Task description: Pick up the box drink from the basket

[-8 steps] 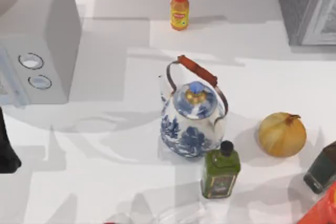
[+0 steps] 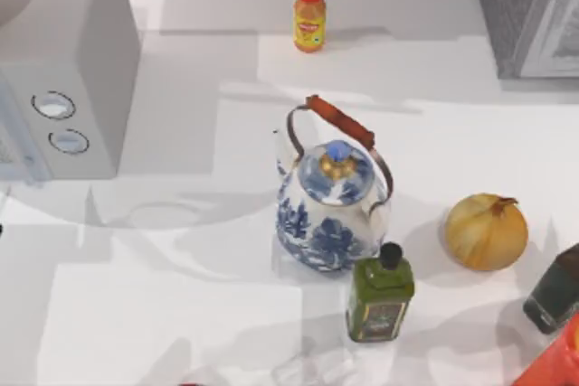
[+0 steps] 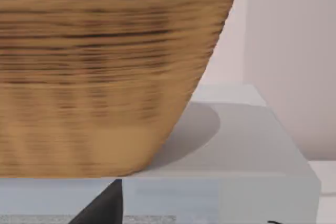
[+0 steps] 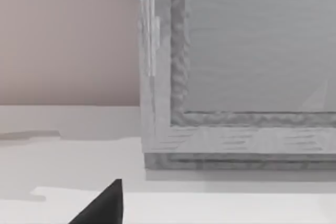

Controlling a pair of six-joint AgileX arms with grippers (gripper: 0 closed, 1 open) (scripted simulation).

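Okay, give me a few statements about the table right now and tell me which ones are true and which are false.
1. The teapot is blue and white with its lid on. True.
2. The green bottle lies on its side against the onion. False: it stands upright, next to the teapot, apart from the onion.
3. The orange-yellow bottle has a red cap. True.
4. The woven basket sits directly on the table. False: in the left wrist view it rests on top of a pale grey box-like appliance.
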